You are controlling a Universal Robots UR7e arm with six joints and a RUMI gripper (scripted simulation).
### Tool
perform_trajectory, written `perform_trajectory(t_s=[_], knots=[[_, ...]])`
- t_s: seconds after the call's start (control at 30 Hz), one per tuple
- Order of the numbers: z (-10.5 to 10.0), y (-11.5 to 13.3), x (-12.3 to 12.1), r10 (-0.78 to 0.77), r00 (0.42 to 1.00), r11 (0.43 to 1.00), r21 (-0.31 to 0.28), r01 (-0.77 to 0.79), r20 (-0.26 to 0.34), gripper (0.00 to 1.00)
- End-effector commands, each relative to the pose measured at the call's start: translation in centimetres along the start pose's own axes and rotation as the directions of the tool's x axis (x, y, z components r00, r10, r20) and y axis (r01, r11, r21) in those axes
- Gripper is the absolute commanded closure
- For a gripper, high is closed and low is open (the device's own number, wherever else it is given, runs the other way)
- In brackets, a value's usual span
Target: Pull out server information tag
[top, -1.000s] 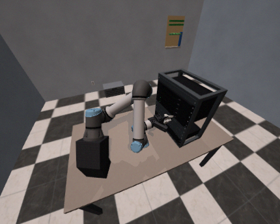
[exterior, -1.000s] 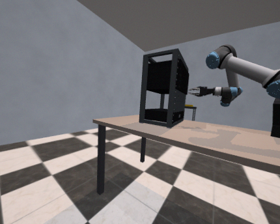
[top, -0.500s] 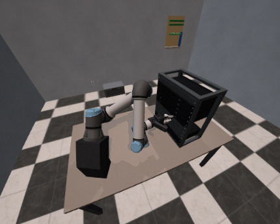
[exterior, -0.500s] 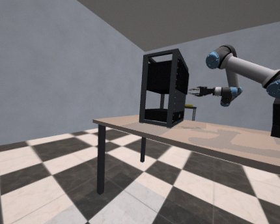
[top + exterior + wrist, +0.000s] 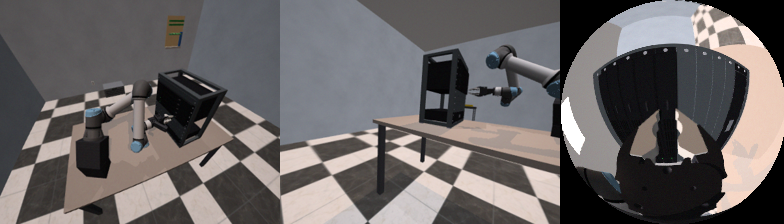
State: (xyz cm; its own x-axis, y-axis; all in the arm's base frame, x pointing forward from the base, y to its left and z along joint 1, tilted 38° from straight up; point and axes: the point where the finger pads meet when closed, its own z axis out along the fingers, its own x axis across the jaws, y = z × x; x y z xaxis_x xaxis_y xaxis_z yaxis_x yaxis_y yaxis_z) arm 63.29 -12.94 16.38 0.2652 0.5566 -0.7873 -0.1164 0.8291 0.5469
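Note:
The black open-frame server rack [image 5: 188, 105] stands upright at the far right of the table [image 5: 143, 156]. It also shows in the exterior view [image 5: 444, 88]. Its dark front face [image 5: 172, 109] holds a stack of servers; no tag or printed text is readable. My gripper [image 5: 168, 118] [image 5: 470, 91] is level with the middle of that face, fingertips just in front of it. In the wrist view the fingers stand narrowly apart with nothing between them, and the rack front [image 5: 670, 80] fills the view behind them.
My arm's black base block [image 5: 92, 154] stands on the left of the table. The rack is near the table's right edges. A poster [image 5: 174, 31] hangs on the back wall and a grey box [image 5: 114, 88] sits on the floor behind.

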Motion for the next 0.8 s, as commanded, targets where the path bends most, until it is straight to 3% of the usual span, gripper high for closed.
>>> perform_trajectory(t_s=[0.0, 0.77], knots=[[0.0, 0.0, -0.1, -0.001, 1.0, 1.0, 0.0, 0.001, 0.001, 0.85], [1.9, 0.0, -0.1, -0.001, 1.0, 1.0, 0.0, 0.001, 0.001, 0.85]])
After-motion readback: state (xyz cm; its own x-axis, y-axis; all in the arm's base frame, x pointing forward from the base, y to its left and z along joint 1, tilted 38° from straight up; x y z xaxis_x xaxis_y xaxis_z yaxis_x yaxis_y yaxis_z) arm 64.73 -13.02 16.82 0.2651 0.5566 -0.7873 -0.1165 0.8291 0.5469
